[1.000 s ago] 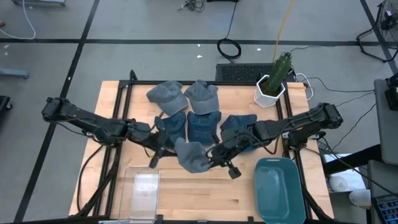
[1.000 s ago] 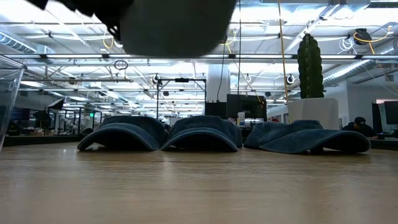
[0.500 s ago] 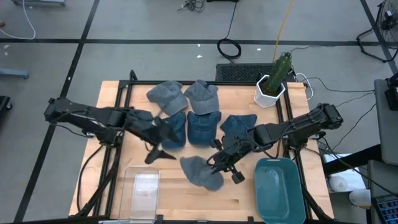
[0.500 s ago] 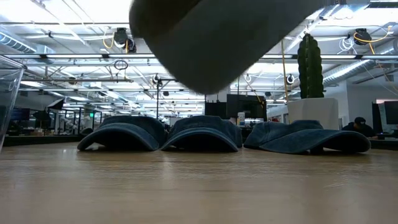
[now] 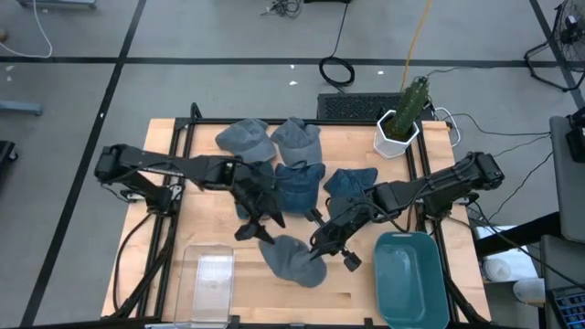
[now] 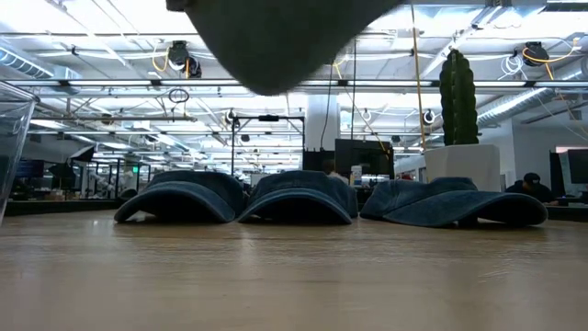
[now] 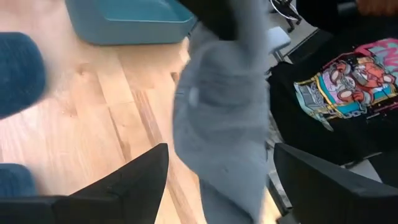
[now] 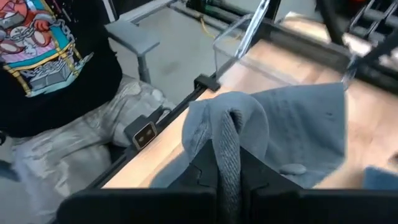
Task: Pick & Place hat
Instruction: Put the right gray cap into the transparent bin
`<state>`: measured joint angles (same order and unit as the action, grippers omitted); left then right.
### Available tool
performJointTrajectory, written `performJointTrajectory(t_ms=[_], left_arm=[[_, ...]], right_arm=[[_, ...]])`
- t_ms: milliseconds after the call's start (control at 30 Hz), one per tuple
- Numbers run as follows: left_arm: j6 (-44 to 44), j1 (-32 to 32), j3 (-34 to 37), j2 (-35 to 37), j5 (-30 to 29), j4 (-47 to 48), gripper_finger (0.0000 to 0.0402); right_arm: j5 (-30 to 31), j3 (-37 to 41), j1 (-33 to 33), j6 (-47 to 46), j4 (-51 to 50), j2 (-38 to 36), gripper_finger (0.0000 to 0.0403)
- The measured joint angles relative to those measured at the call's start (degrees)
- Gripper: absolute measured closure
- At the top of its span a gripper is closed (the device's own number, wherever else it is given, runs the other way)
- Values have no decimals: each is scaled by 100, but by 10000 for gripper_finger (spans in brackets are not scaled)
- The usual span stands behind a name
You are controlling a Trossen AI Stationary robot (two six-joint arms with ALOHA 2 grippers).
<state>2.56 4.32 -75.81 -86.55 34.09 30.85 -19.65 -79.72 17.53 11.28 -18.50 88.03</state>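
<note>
At the bottom of the high view lie one clear plastic box [image 5: 212, 277], lower left, and one teal bin [image 5: 409, 279], lower right. Between them hangs the grey hat [image 5: 294, 260], one of three grey hats on the scene. It is lifted clear of the wooden table [image 5: 174, 164]; in the low view it fills the top centre of the frame [image 6: 276, 37] above the bare boards. The right gripper [image 5: 320, 251] has its fingers pressed tight together on a fold of the hat's fabric, which the right wrist view shows bunched between them [image 8: 227, 134]. The left gripper [image 5: 255, 228] sits just up and left of the hat with its fingers spread wide and nothing between them; the left wrist view shows the hat [image 7: 227, 118] dangling ahead of the parted fingers.

A second ago the hat was higher in the frame and both grippers were at it. Since then the left one has let go and the hat has come down toward the lower centre.

Farther up, three blue hats [image 5: 299, 185] lie in a row at the table's middle, and two more grey hats [image 5: 245, 140] behind them. One potted cactus [image 5: 402, 123] stands at the upper right.

Beyond the table edge a person sits in a black shirt with a colourful cartoon print [image 7: 348, 78]; no lettering on it can be read.
</note>
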Motion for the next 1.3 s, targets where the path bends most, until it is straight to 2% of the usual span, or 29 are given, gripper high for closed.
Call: performJointTrajectory(t_ms=[300, 633, 833, 967, 1100, 1300], left_arm=[[89, -402, -133, -551, 1115, -77, 105], [73, -401, -127, -1148, 2219, -479, 105], [14, -326, -125, -1152, 2717, -748, 105], [12, -173, -147, -911, 2760, -763, 105], [72, 65, -223, -781, 2697, -694, 105], [58, 342, -291, -747, 2345, -539, 105]], right_arm=[[-8, 0, 21, 454, 105, -2, 403], [-6, 0, 21, 508, 170, -2, 403], [-1, 0, 21, 506, -7, -2, 403], [52, 0, 21, 480, -93, -2, 403], [473, 0, 14, 460, -155, -2, 403], [461, 0, -31, 452, -127, -2, 403]])
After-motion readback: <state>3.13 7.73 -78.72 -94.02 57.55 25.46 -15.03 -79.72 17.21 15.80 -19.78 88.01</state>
